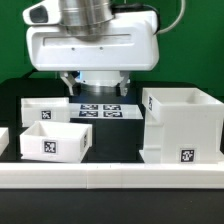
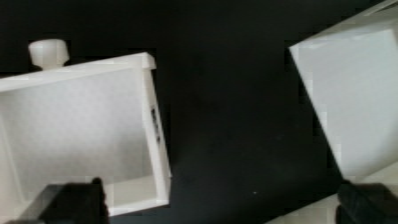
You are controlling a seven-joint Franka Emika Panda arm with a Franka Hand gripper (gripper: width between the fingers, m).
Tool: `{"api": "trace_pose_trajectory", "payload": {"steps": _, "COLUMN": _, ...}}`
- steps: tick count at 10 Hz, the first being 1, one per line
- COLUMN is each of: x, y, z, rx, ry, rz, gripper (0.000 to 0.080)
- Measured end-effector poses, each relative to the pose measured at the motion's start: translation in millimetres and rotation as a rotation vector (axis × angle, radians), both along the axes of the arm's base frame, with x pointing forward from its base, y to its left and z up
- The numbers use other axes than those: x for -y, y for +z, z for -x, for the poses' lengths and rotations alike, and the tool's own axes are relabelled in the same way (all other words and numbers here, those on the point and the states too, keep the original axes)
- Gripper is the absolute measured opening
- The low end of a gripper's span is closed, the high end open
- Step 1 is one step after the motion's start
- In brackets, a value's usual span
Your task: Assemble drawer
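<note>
The big cube casing [image 1: 182,125] stands near the worktop's front edge, toward the exterior view's right, its open side up and a tag low on its front. Two shallow trays lie toward the exterior view's left. The front tray [image 1: 55,142] is by the front edge, and the rear tray [image 1: 45,108] sits just behind it, perhaps touching. The gripper [image 1: 95,88] hangs above the bare worktop between the trays and the big casing, its fingers [image 2: 71,200] spread wide and holding nothing. A low white bar [image 1: 110,175] lines the front edge.

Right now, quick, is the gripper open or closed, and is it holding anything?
The gripper: open, fingers spread wide, holding nothing. In the wrist view, the side wall of a tray shows between the fingers, not clamped.
</note>
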State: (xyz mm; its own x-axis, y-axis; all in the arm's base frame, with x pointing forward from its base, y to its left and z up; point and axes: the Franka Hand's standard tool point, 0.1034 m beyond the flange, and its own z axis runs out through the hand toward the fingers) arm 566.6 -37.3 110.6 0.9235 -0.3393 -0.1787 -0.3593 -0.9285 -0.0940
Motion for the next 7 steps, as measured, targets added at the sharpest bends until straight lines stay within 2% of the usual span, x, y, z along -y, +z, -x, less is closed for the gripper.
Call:
{"api": "trace_pose_trajectory", "payload": {"steps": 2, "x": 1.1, "y": -1.0, "z": 0.7, "rx": -0.002, "ry": -0.001, "rz": 0.0, "gripper": 0.0649}}
{"api": "trace_pose_trajectory", "payload": {"steps": 3, "x": 5.3, "y": -7.2, "z": 4.1, "rx": 0.014, "ry": 0.061, "rz": 0.012, "gripper": 0.0649}}
{"api": "trace_pose_trajectory", "payload": {"steps": 5, "x": 10.7, "y": -28.6, "z": 21.8, "rx": 0.027, "ry": 0.103, "rz": 0.044, "gripper": 0.0649}}
{"api": "trace_pose_trajectory", "payload": {"steps": 7, "x": 11.7, "y": -49.6, "z": 28.6, "rx": 0.075, "ry": 0.107, "rz": 0.074, "gripper": 0.0649}}
